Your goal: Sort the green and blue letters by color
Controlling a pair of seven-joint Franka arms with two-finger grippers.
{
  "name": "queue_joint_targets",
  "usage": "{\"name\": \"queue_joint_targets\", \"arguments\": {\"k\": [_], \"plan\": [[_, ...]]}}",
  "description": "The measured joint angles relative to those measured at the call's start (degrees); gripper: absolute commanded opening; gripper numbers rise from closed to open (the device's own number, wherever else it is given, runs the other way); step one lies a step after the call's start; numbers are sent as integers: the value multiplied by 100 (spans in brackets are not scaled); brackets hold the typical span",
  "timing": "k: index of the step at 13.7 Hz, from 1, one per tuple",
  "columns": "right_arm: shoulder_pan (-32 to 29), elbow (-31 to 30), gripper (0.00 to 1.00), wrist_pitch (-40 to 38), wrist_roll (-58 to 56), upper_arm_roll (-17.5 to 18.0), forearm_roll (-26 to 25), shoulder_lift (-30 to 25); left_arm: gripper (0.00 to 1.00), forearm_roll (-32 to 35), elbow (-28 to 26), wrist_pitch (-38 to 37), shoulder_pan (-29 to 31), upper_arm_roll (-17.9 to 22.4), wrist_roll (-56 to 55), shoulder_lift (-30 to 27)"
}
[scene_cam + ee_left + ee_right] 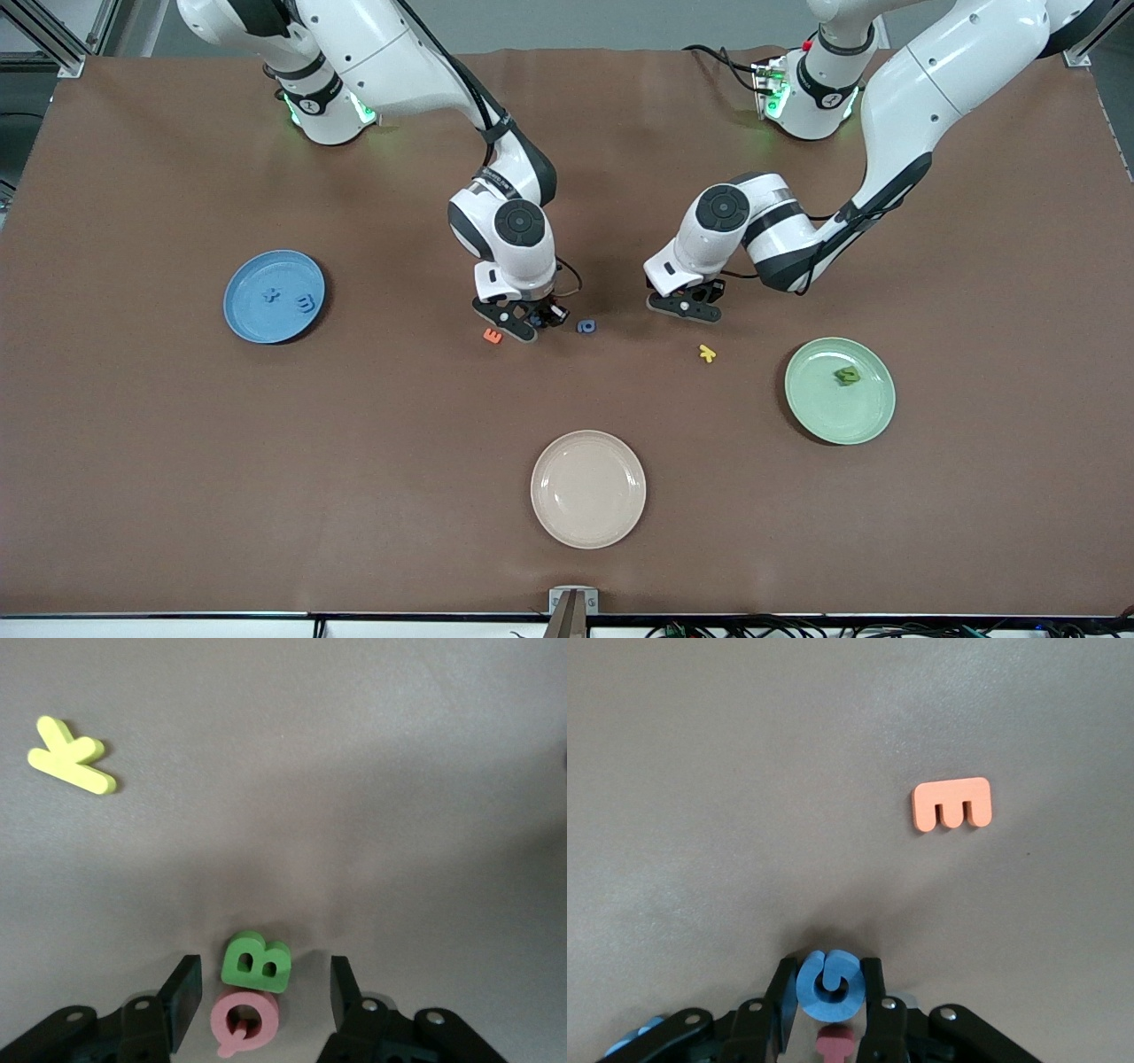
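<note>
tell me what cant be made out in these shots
- Front view: the green B and pink Q are hidden under the left gripper.
- Front view: the blue letter clamped in the right gripper is hidden by its fingers.
- Right wrist view: the red piece is half covered by that blue letter.
- Front view: the letters on the blue plate are too small to read.

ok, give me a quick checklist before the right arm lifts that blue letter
1. Right claw shut on the blue letter: ok.
2. Red piece beside the grip won't come along: cannot tell.
3. Orange E apart from the claw: ok.
4. Blue plate has room beside its two letters: ok.
5. Left claw open around the green B, not crossing the right arm: ok.
6. Pink Q touches the B: not ok.
</note>
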Motion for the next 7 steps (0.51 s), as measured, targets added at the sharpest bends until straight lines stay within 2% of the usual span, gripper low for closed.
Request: {"name": "queue_joint_targets", "arguments": {"k": [2,4,6,7], "plan": [[-90,50,0,-356,-251,-42,-7,-29,63,11,-1,0,-45,37,-31,16],[-351,142,0,-1123,-904,-74,-9,-220,62,162,-2,0,-76,91,-64,24],[-719,160,0,-1932,-1664,-89,-9,-658,48,232,-3,0,-89,147,-82,43],[-905,92,0,-2204,-2067,-94,-10,-924,35,234,-3,1,-89,157,-82,55]]}}
